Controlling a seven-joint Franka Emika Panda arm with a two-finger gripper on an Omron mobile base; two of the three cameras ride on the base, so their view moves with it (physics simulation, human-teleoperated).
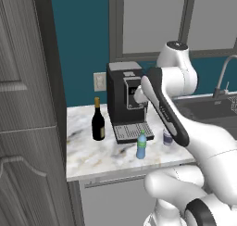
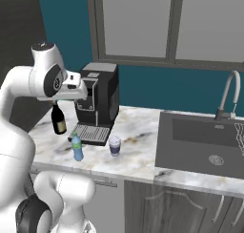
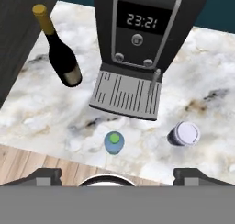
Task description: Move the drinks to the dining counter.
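Observation:
Three drinks stand on the marble worktop (image 1: 88, 158) in front of a coffee machine. The dark wine bottle (image 1: 98, 123) (image 2: 58, 121) (image 3: 63, 58) is upright at the machine's left. Near the front edge is the small blue-green bottle (image 1: 141, 146) (image 2: 77, 147) (image 3: 114, 142), with the white-and-purple lidded cup (image 1: 167, 137) (image 2: 114, 145) (image 3: 184, 134) to its right. My gripper (image 3: 118, 175) hangs high above the blue-green bottle, open and pointing down, holding nothing and touching nothing. The dining counter is out of view.
The black coffee machine (image 1: 126, 99) (image 2: 97, 99) (image 3: 137, 44) stands behind the drinks, its drip tray (image 3: 126, 95) reaching toward them. A tall dark cabinet (image 1: 28, 109) borders the worktop on the left. A sink (image 2: 205, 141) with a faucet (image 2: 228, 94) lies to the right.

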